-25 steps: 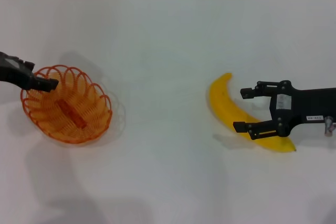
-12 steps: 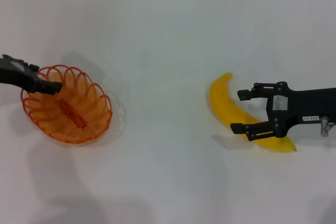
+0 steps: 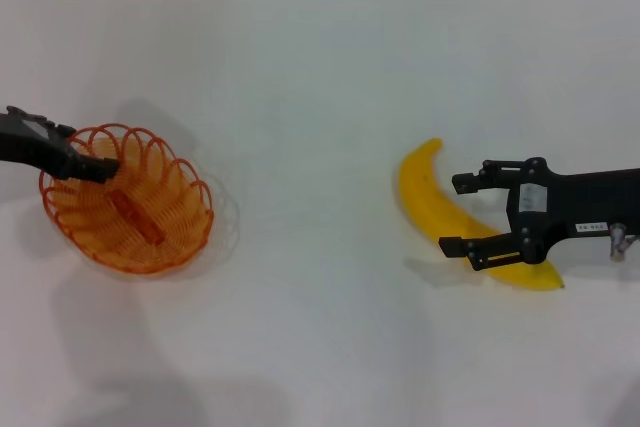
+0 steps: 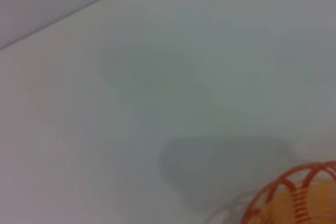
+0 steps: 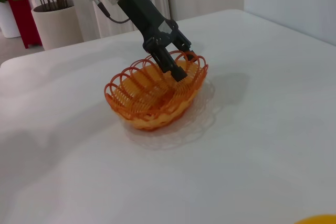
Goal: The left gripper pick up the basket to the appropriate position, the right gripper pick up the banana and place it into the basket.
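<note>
Banana [image 3: 432, 204] between spread fingers of right tool [image 3: 458, 215].

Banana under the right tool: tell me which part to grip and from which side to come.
Grip the curved bright yellow banana at its thick middle, coming down from above. It lies flat on the white table, so its sides are free. The black two-fingered right tool hovers open across the nearer half, one finger each side; closing there, square to the curve, should hold.

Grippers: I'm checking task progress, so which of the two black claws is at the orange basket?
The left gripper, at the basket rim; the right gripper straddles the banana.
</note>
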